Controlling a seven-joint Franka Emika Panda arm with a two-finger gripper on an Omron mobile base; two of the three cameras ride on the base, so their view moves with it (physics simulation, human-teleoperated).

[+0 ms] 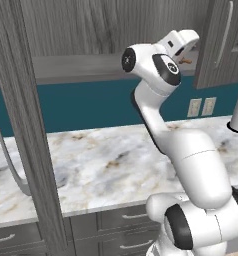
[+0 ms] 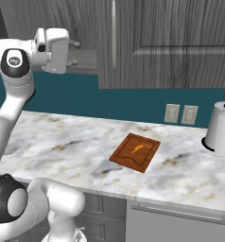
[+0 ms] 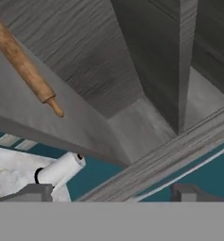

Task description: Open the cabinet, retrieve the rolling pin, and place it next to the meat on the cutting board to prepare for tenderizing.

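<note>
I am seeing the cabinet (image 1: 71,30) standing open, its left door (image 1: 26,140) swinging out over the counter (image 1: 101,165) and blocking the left side, while the right door (image 1: 216,45) is narrowing the gap on the right. The shelf (image 3: 34,113) is giving free room around the rolling pin (image 3: 24,66). The paper towel roll (image 2: 220,130) is standing at the far right, well apart from the cutting board (image 2: 135,152).
</note>
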